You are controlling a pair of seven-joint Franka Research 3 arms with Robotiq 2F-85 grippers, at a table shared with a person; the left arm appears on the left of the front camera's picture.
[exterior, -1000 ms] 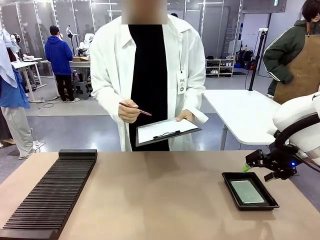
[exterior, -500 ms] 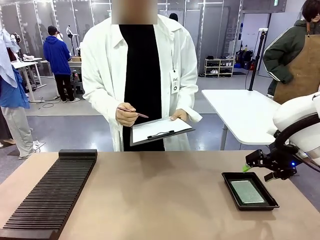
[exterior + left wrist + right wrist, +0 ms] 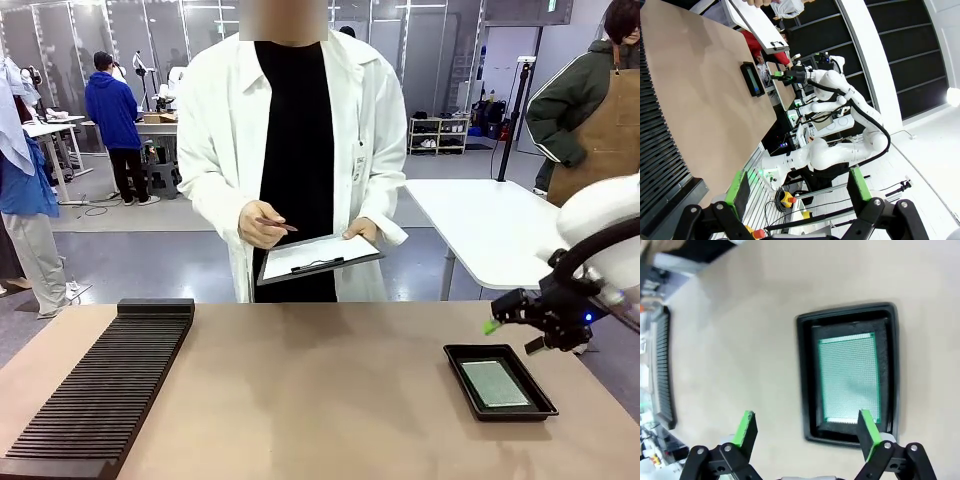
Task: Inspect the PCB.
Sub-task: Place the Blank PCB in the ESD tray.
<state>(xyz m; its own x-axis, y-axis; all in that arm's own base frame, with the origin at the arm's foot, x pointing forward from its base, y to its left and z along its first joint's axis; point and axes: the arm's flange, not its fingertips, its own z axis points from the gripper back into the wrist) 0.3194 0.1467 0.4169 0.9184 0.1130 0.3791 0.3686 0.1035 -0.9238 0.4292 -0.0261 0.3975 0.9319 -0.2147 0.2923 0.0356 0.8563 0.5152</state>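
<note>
On the tan table, the PCB lies under the open right pincer.

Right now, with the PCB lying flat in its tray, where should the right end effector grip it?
Probably across the PCB's two long edges, coming straight down. It lies flat in the black tray, its recess leaving a narrow gap along each long edge; the open right end effector hovers above it.

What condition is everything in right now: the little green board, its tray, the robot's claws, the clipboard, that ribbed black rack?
PCB: lying flat in the tray, untouched.
Black tray: on the table, holding the PCB.
Right gripper: open, above the tray.
Left gripper: open, empty.
Clipboard: held by the person, pen above it.
Slotted rack: on the table, slots empty.
</note>
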